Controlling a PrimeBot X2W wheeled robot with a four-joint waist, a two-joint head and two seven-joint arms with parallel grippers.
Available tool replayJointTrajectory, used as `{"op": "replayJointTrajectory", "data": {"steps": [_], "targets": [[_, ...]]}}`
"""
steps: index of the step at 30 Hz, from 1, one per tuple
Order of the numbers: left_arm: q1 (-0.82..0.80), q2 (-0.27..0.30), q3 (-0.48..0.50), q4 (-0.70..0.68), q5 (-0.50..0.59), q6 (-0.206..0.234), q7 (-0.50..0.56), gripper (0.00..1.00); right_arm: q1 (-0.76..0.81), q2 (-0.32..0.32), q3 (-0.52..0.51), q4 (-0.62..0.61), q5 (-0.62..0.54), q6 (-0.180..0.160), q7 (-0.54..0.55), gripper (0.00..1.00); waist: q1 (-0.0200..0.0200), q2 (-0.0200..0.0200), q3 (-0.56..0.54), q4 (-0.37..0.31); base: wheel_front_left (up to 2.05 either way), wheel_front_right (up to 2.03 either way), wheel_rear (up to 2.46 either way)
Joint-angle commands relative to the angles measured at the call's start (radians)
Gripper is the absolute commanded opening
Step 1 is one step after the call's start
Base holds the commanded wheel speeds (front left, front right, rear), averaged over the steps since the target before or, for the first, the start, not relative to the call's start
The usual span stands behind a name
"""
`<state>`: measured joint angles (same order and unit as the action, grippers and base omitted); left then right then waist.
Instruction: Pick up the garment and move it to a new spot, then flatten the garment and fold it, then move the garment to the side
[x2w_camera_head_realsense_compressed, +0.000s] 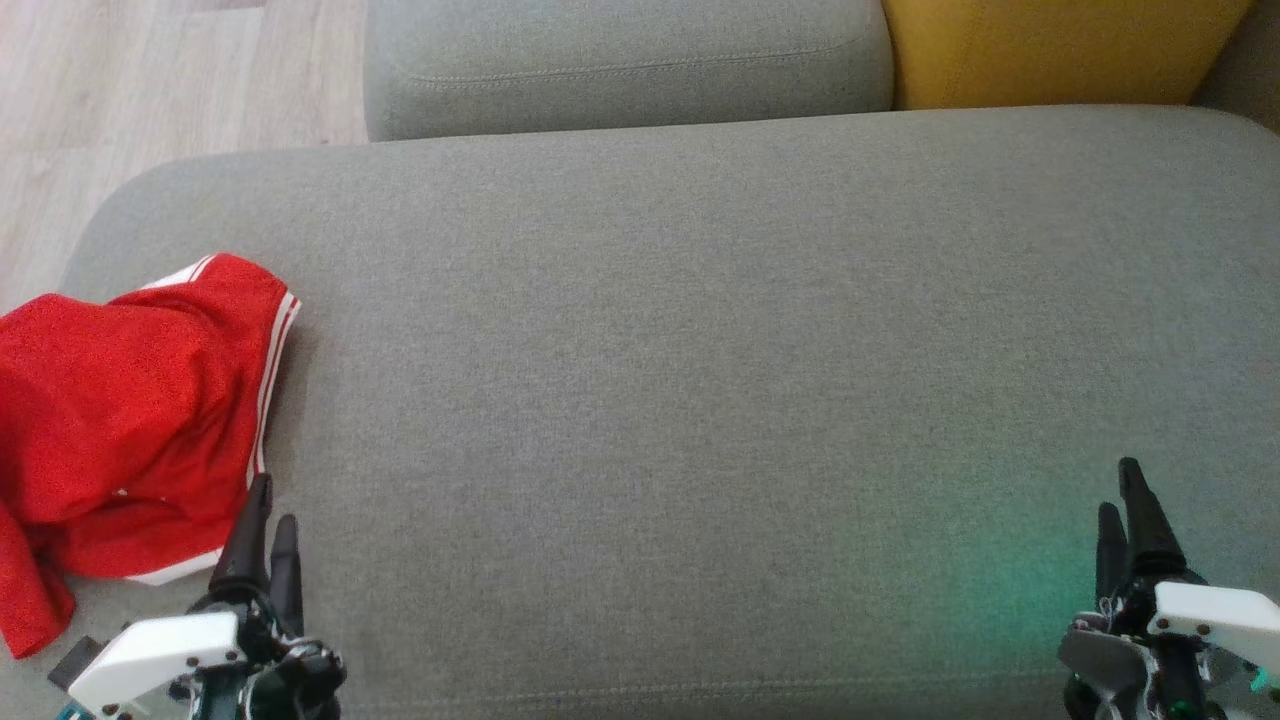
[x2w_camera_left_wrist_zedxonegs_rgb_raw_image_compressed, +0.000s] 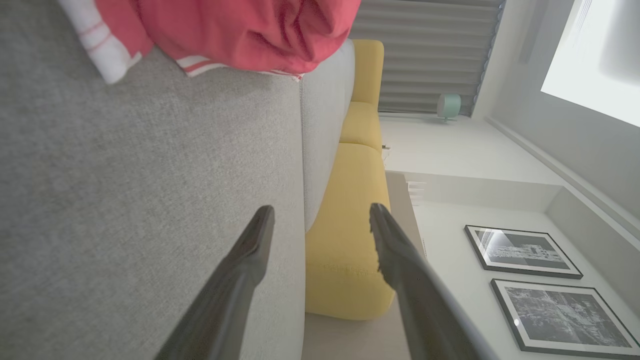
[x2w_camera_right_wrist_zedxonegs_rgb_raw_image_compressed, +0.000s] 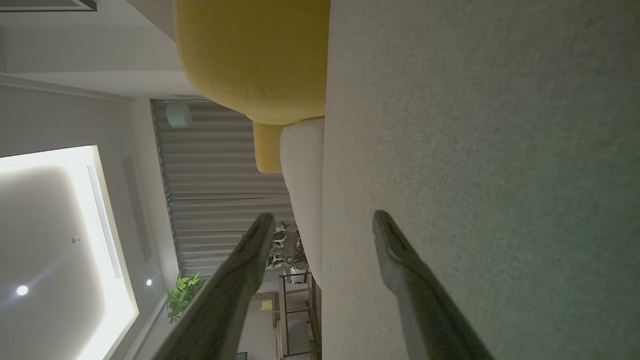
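Left gripper (x2w_camera_head_realsense_compressed: 275, 498), two long dark fingers on a white body, sits nearest at the lower left of the head view, jaws parted and released. From that angle its tips seem to brush the crumpled red garment with white side stripes (x2w_camera_head_realsense_compressed: 120, 400). The left wrist view corrects this: both fingers stand spread over the grey woven sofa seat (x2w_camera_head_realsense_compressed: 700, 350), and the garment lies ahead of the tips, apart from them.

I place the garment at the seat's left end; its outer part appears to hang over the rim, though the head view cuts it off there.

Right gripper (x2w_camera_head_realsense_compressed: 1118, 484), lower right, is likewise released and well apart from the garment, with a green glow (x2w_camera_head_realsense_compressed: 1000, 570) on the fabric beside it. Its wrist view shows the fingers parted above the seat.

Behind the seat are a grey back cushion (x2w_camera_head_realsense_compressed: 620, 60) and a mustard-yellow cushion (x2w_camera_head_realsense_compressed: 1050, 50). The left wrist view adds two black-framed pictures (x2w_camera_left_wrist_zedxonegs_rgb_raw_image_compressed: 520, 250) on a wall; the right wrist view adds a leafy green plant (x2w_camera_right_wrist_zedxonegs_rgb_raw_image_compressed: 182, 297).
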<state>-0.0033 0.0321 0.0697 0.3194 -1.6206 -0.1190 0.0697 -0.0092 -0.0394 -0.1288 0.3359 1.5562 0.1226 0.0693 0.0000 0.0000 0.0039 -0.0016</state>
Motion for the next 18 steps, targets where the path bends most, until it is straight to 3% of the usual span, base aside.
{"op": "replayJointTrajectory", "data": {"steps": [1,18], "targets": [[-0.052,0.009,0.005,-0.042,0.01,-0.004,-0.008,1.0,-0.049,-0.005,-0.002,-0.039,-0.021,0.001,-0.011,1.0,0.0,0.0,0.0,0.0,0.0,0.0,0.0],[-0.082,0.01,0.048,-0.069,0.111,-0.005,-0.058,1.0,-0.085,-0.006,-0.012,-0.097,-0.24,0.002,-0.061,1.0,0.0,0.0,0.002,0.0,0.0,0.0,0.0]]}}
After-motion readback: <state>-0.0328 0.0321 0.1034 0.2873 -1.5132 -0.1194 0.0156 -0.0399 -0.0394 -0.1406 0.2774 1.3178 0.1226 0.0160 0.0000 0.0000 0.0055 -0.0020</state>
